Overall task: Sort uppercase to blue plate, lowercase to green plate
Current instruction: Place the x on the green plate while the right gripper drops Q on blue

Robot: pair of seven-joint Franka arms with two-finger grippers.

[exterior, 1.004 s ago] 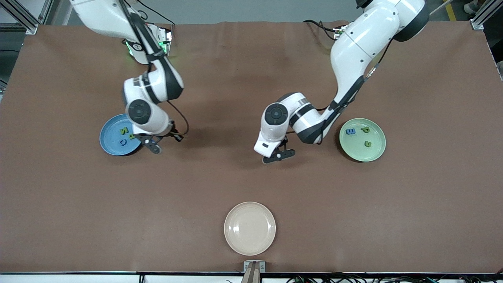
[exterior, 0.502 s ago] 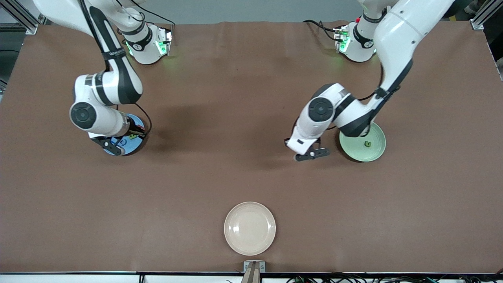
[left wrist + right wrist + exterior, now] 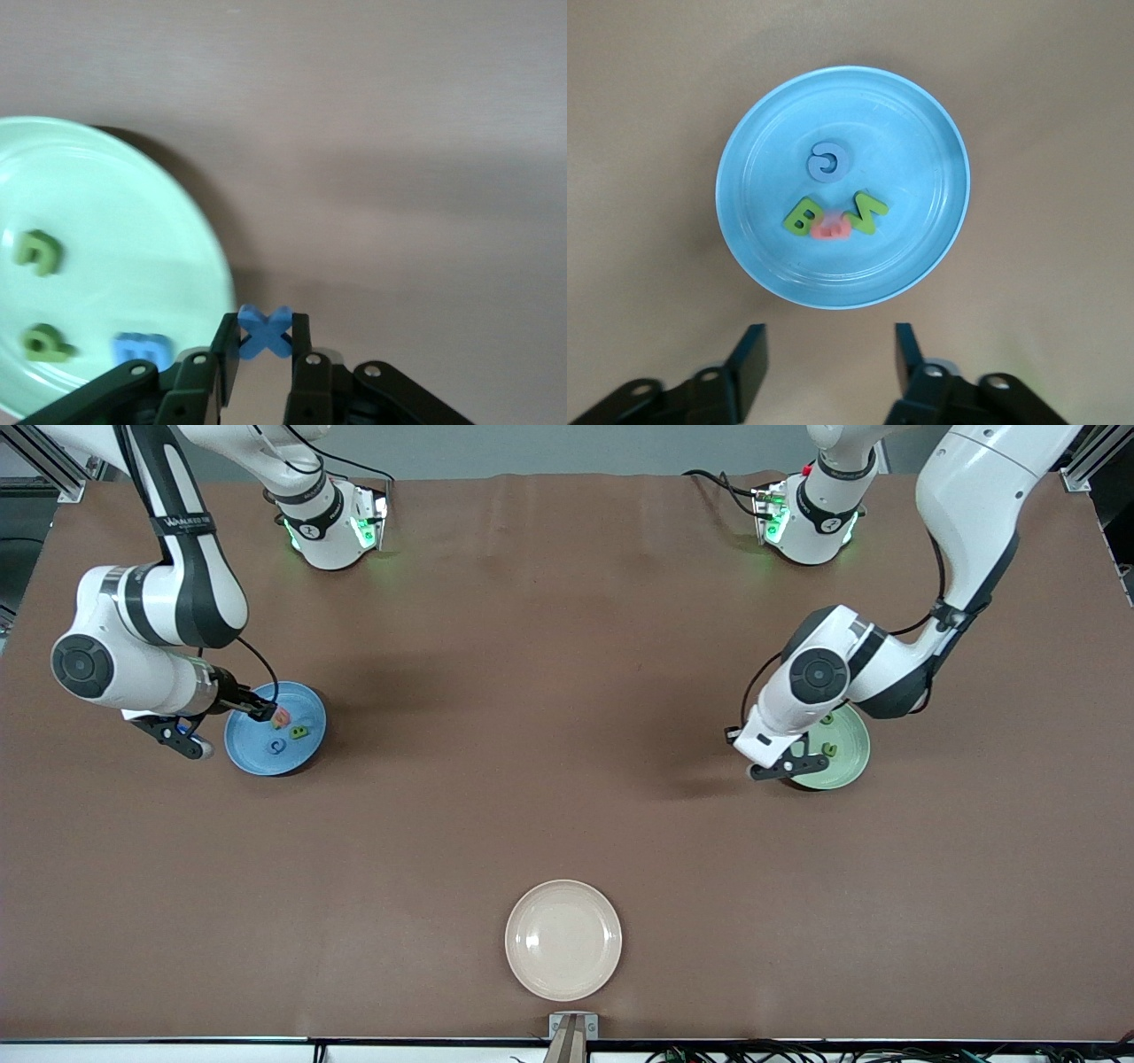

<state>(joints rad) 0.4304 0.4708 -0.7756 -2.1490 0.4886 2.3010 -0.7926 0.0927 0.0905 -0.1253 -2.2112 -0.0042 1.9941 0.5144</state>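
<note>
The blue plate holds a blue C, a green B, a green N and a red ring-shaped letter. My right gripper is open and empty, just off the plate's rim toward the right arm's end of the table. The green plate holds a green p, a green hooked letter and a blue m. My left gripper is shut on a blue x, above the table beside this plate's rim.
An empty cream plate lies near the table's front edge, midway between the arms. The brown table is bare between the blue and green plates. The arm bases stand at the back edge.
The right arm swung out past the blue plate and its gripper opened; the red letter now lies in that plate. The left arm carried the blue x toward the green plate.
</note>
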